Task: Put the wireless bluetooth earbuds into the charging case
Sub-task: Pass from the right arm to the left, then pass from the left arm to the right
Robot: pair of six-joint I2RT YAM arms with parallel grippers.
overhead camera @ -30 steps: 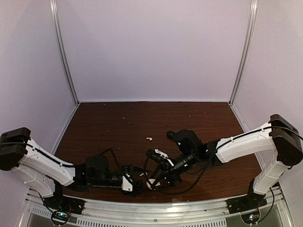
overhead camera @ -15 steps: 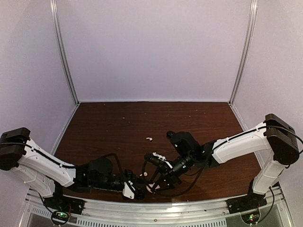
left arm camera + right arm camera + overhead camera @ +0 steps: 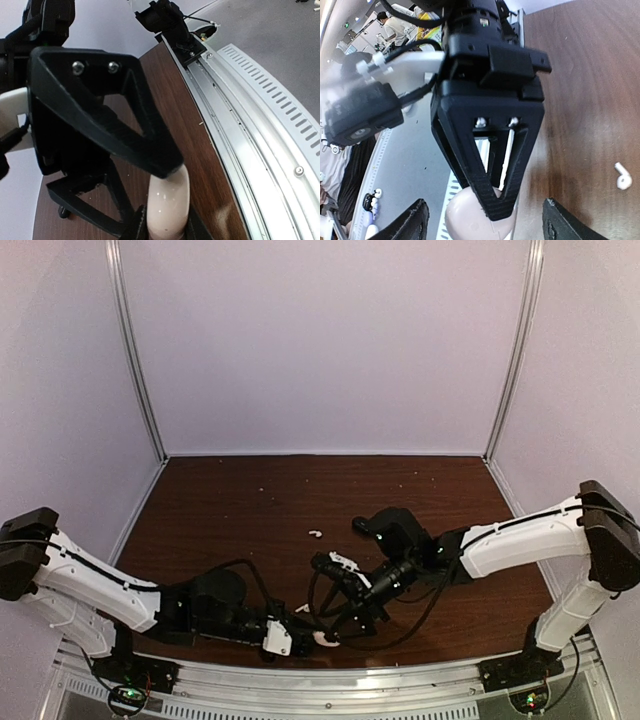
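Note:
The pale pink charging case (image 3: 167,205) hangs just above the table's near edge, and my left gripper (image 3: 167,231) is shut on its sides. In the top view the case (image 3: 325,640) shows at the tip of the left gripper (image 3: 303,638). My right gripper (image 3: 352,618) hovers right behind it, open, its fingers (image 3: 415,220) spread wide on either side of the case (image 3: 467,220) without touching it. One white stemmed earbud (image 3: 315,534) lies on the table mid-field. Another earbud (image 3: 622,176) lies on the wood beside the right gripper (image 3: 487,227).
The metal rail (image 3: 260,125) with its slotted strip runs along the table's near edge, right next to the case. Purple walls (image 3: 330,340) close the back and the sides. A small white piece (image 3: 302,608) lies on the brown table (image 3: 420,500) between the two arms.
The left gripper slid toward the near edge and closed on the case. The right gripper, which had been half open at the case, opened its jaws wide and drew back a little.

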